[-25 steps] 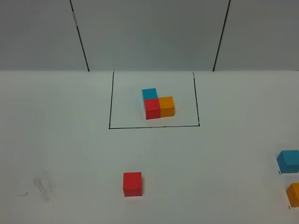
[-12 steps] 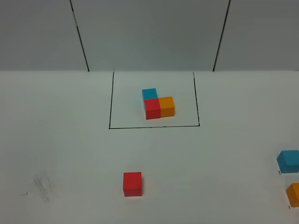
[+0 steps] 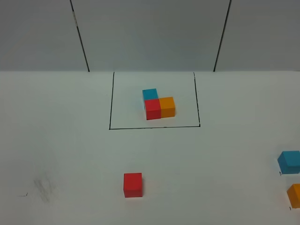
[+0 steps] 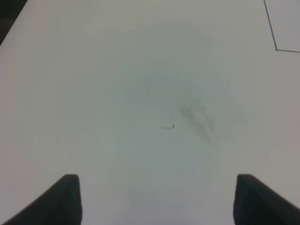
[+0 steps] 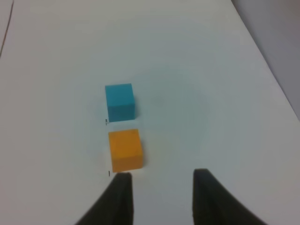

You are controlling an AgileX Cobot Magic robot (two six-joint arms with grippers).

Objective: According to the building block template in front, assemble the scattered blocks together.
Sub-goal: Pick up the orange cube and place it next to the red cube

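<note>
Nothing has moved: matte red cube (image 3: 132,184), light blue cube (image 3: 289,161) and orange cube (image 3: 295,195) lie unassembled; left gripper (image 4: 157,178) spread empty, right gripper (image 5: 162,174) clenched empty.

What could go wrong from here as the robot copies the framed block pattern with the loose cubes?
1. The loose orange cube and blue cube sit close together, so grasping one may nudge the other.
2. Both lie at the overhead view's right edge, with the orange cube cut off, so tracking may suffer.
3. The template is an L, easily copied mirrored.
</note>
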